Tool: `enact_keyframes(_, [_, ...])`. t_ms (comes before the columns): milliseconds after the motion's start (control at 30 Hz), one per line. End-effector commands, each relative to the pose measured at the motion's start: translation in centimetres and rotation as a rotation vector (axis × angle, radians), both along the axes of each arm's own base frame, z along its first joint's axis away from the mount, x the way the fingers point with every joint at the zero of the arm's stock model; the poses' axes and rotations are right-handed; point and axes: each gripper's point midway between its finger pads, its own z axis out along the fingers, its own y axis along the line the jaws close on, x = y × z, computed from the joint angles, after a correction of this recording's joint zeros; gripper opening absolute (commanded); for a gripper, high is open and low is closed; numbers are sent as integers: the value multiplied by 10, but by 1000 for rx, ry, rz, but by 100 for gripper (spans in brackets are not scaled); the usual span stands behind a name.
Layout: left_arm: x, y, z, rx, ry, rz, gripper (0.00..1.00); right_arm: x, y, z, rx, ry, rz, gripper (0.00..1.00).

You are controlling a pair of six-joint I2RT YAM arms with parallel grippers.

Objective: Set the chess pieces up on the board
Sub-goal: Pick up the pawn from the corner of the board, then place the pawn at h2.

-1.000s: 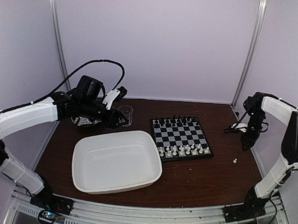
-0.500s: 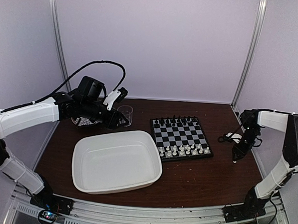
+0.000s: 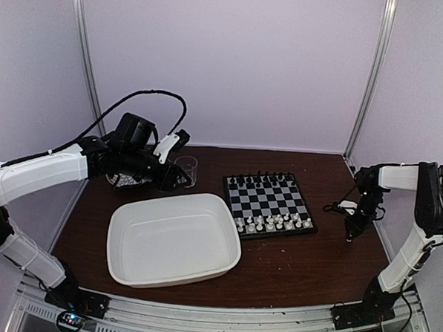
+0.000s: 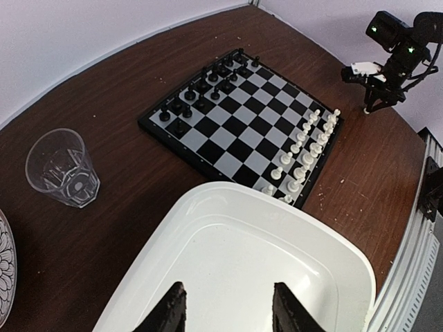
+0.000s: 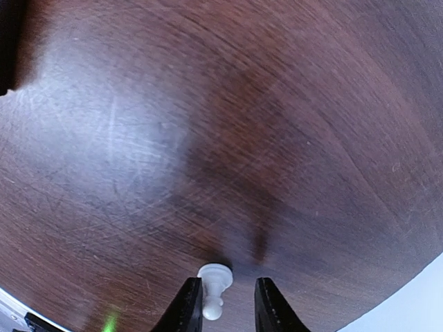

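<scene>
The board [image 3: 268, 200] lies right of the table's centre, with white chess pieces [image 3: 274, 222] in its two near rows and black chessmen [image 3: 259, 180] in the far rows. One white pawn [image 5: 216, 280] stands on the bare table to the right of the board. My right gripper [image 5: 230, 304] is down at the table with its open jaws on either side of this pawn, which sits close to the left finger. In the top view the pawn shows as a small white spot at the right gripper's fingertips. My left gripper [image 4: 232, 308] is open and empty above the white tray [image 4: 208, 207].
The large white tray [image 3: 129, 228] fills the near left. A clear glass [image 3: 186, 168] and a patterned plate [image 3: 128, 182] stand behind it, under the left arm. Cables hang by the right arm. The table's right edge is close to the pawn.
My right gripper has come down from above the table's right side onto the loose white pawn, which now sits between its fingers. The left arm has not moved.
</scene>
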Motion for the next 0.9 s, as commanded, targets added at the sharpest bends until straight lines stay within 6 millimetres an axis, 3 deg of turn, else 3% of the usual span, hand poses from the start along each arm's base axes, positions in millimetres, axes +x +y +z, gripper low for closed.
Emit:
enact_keyframes(0, [2,0,4,-8,-15,6,43,1,-7,1,-15,7,-23,27])
enact_keyframes(367, [2,-2,-1,-14,-4,0,43,-1,-3,9,14,20,-19,12])
enact_keyframes(533, [1,-1,1,-10,-11,3,43,14,7,36,40,-24,-12,10])
enact_keyframes(667, [2,-2,0,-13,-8,4,43,30,31,63,51,-73,54,10])
enact_keyframes(867, [1,-3,1,-25,6,2,43,61,90,88,61,-136,221,11])
